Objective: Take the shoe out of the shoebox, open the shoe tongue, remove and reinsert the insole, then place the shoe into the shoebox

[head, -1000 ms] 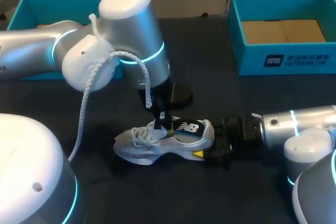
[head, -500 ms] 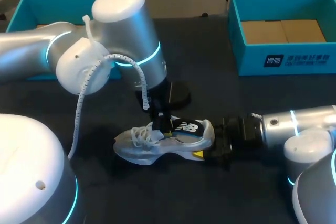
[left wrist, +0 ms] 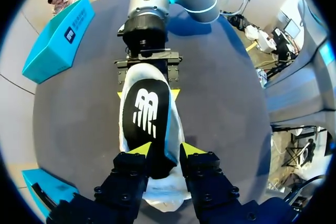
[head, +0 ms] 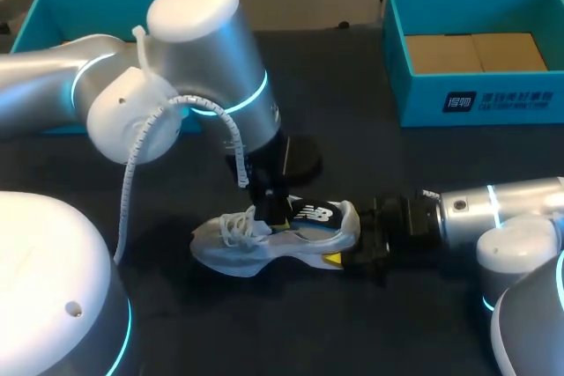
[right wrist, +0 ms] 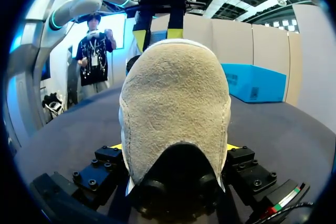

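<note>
A dark desk (head: pixel 423 173) carries a teal shoebox (head: pixel 493 103) at the far right and a second teal box (head: pixel 35 19) at the far left. The shoe (head: pixel 233 248) lies between them, outside both. Its long axis runs across the desk, toe toward my left and heel toward my right. The right pincer (head: pixel 351 258) clamps the heel from behind, in line with that axis. The left pincer (left wrist: pixel 166 151) stands over the shoe's opening, narrow, pinched on the near end of what looks like the black insole (left wrist: pixel 147 111), which stretches away from it toward the heel. Any pull would probably run upward and toeward, against the right arm's hold.
</note>
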Robot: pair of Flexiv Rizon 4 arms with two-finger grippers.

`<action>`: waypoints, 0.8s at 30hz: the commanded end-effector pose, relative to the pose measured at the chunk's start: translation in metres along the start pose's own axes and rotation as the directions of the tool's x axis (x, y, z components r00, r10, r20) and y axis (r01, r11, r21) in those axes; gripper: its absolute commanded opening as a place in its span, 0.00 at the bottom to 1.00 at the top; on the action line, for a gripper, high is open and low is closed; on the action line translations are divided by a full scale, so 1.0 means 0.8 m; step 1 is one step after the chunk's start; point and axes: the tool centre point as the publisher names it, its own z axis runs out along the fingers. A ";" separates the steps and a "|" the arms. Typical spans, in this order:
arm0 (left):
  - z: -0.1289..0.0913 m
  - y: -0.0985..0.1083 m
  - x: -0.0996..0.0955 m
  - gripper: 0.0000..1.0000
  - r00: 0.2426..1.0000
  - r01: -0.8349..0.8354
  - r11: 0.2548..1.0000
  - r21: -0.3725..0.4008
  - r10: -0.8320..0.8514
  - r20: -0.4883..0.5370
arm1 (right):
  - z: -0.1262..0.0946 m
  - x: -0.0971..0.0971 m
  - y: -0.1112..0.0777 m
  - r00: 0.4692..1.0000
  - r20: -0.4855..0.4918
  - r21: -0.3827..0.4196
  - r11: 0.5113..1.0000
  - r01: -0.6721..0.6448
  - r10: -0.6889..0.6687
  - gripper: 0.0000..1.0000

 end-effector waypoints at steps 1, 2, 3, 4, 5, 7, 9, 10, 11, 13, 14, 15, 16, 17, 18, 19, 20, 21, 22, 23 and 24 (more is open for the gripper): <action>-0.006 0.002 0.007 0.34 1.000 -0.004 1.000 -0.003 0.004 0.012 | 0.001 0.001 0.001 1.000 0.001 0.004 1.000 0.000 0.000 0.00; -0.004 0.002 0.007 0.34 1.000 -0.005 1.000 -0.007 0.005 0.016 | 0.001 0.001 0.001 1.000 0.001 0.004 1.000 0.000 0.000 0.00; -0.002 0.001 0.006 0.34 1.000 -0.004 1.000 -0.010 0.004 0.020 | 0.001 0.001 0.001 1.000 0.001 0.004 1.000 0.000 0.000 0.00; 0.000 0.001 0.006 0.35 1.000 -0.004 1.000 -0.011 0.004 0.021 | 0.001 0.001 0.001 1.000 0.001 0.004 1.000 0.000 0.000 0.00; 0.002 0.001 0.005 0.35 1.000 -0.003 1.000 -0.014 0.003 0.023 | 0.001 0.001 0.001 1.000 0.001 0.004 1.000 0.000 0.000 0.00; 0.004 0.000 0.005 0.34 1.000 -0.003 1.000 -0.019 0.003 0.029 | 0.001 0.001 0.001 1.000 0.001 0.004 1.000 0.000 0.000 0.00; 0.004 0.000 0.005 0.34 0.999 -0.003 1.000 -0.022 0.004 0.035 | 0.001 0.001 0.001 1.000 0.001 0.004 1.000 0.000 0.000 0.00; 0.004 0.000 0.005 0.35 0.999 -0.004 1.000 -0.022 0.005 0.036 | 0.001 0.001 0.001 1.000 0.001 0.004 1.000 0.000 0.000 0.00; 0.003 -0.001 0.006 0.35 0.999 -0.006 1.000 -0.022 0.007 0.036 | 0.001 0.001 0.001 1.000 0.001 0.004 1.000 0.000 0.000 0.00; 0.002 -0.001 0.006 0.35 0.999 -0.009 1.000 -0.022 0.010 0.040 | 0.001 0.001 0.001 1.000 0.001 0.004 1.000 0.000 0.000 0.00; 0.002 -0.001 0.007 0.35 0.999 -0.010 1.000 -0.022 0.011 0.041 | 0.001 0.001 0.001 1.000 0.001 0.004 1.000 0.000 0.000 0.00; 0.002 -0.003 0.007 0.35 0.999 -0.012 1.000 -0.022 0.013 0.043 | 0.001 0.001 0.001 1.000 0.001 0.004 1.000 0.000 0.000 0.00; 0.002 -0.005 0.008 0.36 0.999 -0.014 1.000 -0.022 0.015 0.048 | 0.001 0.001 0.001 1.000 0.001 0.004 1.000 0.000 0.000 0.00; 0.002 -0.008 0.008 0.36 0.999 -0.015 1.000 -0.021 0.016 0.049 | 0.001 0.001 0.001 1.000 0.001 0.004 1.000 0.000 0.000 0.00; 0.002 -0.011 0.009 0.36 0.998 -0.020 1.000 -0.022 0.022 0.056 | 0.001 0.001 0.001 1.000 0.001 0.004 1.000 0.000 0.000 0.00; 0.002 -0.014 0.011 0.36 0.998 -0.024 0.999 -0.022 0.026 0.064 | 0.001 0.001 0.001 1.000 0.001 0.004 1.000 0.000 0.000 0.00; 0.002 -0.016 0.012 0.36 0.997 -0.028 0.999 -0.021 0.030 0.066 | 0.001 0.001 0.001 1.000 0.001 0.004 1.000 0.000 0.000 0.00; 0.001 -0.019 0.015 0.36 0.996 -0.037 0.999 -0.023 0.039 0.077 | 0.001 0.001 0.001 1.000 0.001 0.004 1.000 0.000 0.000 0.00; 0.001 -0.021 0.017 0.36 0.996 -0.040 0.999 -0.024 0.042 0.084 | 0.001 0.001 0.001 1.000 0.001 0.004 1.000 0.000 0.000 0.00; 0.000 -0.023 0.019 0.36 0.995 -0.045 0.999 -0.023 0.046 0.084 | 0.001 0.001 0.001 1.000 0.001 0.004 1.000 0.000 0.000 0.00; 0.000 -0.025 0.021 0.36 0.994 -0.051 0.998 -0.022 0.053 0.091 | 0.001 0.001 0.001 1.000 0.001 0.004 1.000 0.000 0.000 0.00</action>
